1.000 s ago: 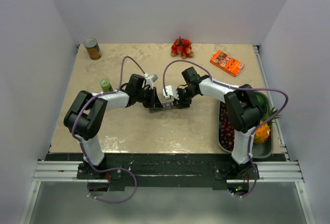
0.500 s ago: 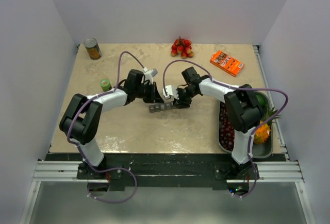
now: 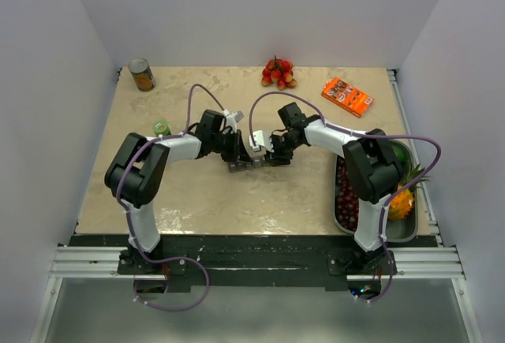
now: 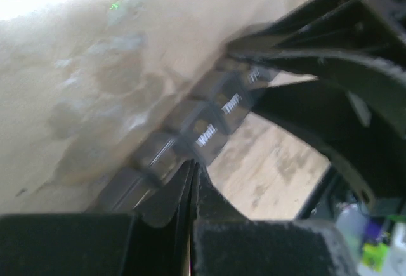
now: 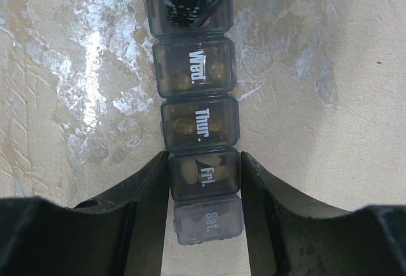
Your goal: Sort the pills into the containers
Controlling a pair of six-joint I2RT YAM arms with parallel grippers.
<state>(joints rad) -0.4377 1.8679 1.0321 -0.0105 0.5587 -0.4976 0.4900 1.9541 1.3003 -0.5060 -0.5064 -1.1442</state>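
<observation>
At the table (image 3: 197,197) centre the containers (image 5: 198,124) are lying lengthwise between the arms, the right gripper (image 5: 204,165) clamping across the Friday cell while the left gripper (image 4: 191,184), fingers together, is tipping a cell beyond Wednesday.

The beige marbled desk (image 3: 197,201) carries a tin can (image 3: 141,74), green bottle (image 3: 161,128), red fruit cluster (image 3: 278,72), orange box (image 3: 346,96), metal tray (image 3: 380,239) and dark-grey pill containers (image 3: 246,164).

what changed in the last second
The left arm shifted its elbow slightly toward the middle; its shut left gripper stayed at the containers. Nothing was taken or let go. The right gripper still clamps the Fri compartment; can and orange box unmoved.
</observation>
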